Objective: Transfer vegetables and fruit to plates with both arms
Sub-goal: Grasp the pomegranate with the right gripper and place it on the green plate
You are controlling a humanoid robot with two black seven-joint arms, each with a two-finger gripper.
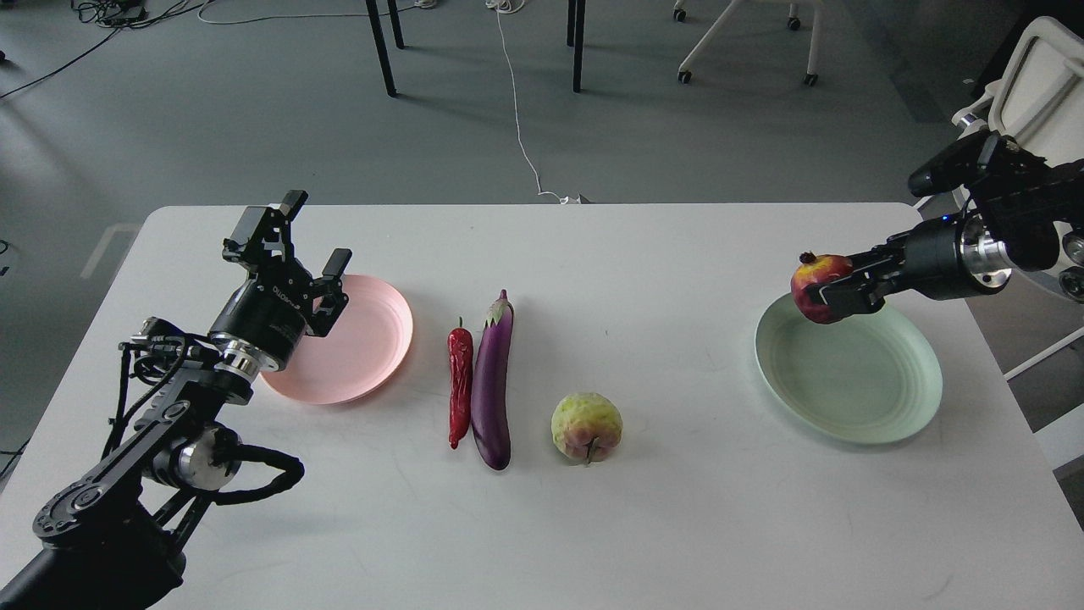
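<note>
The purple eggplant point(493, 385) and the red chili pepper point(459, 383) lie side by side mid-table. The yellow-green fruit point(586, 426) sits just right of them. My right gripper point(820, 296) is shut on the red pomegranate point(815, 280) and holds it above the left rim of the pale green plate point(855, 381). My left gripper point(315, 239) is open and empty, raised over the left part of the pink plate point(360, 347).
The white table point(644, 525) fills the lower part of the view. Beyond its far edge are grey floor, chair legs point(576, 47) and a white cable point(518, 127). A white chair point(1037, 76) stands at the far right.
</note>
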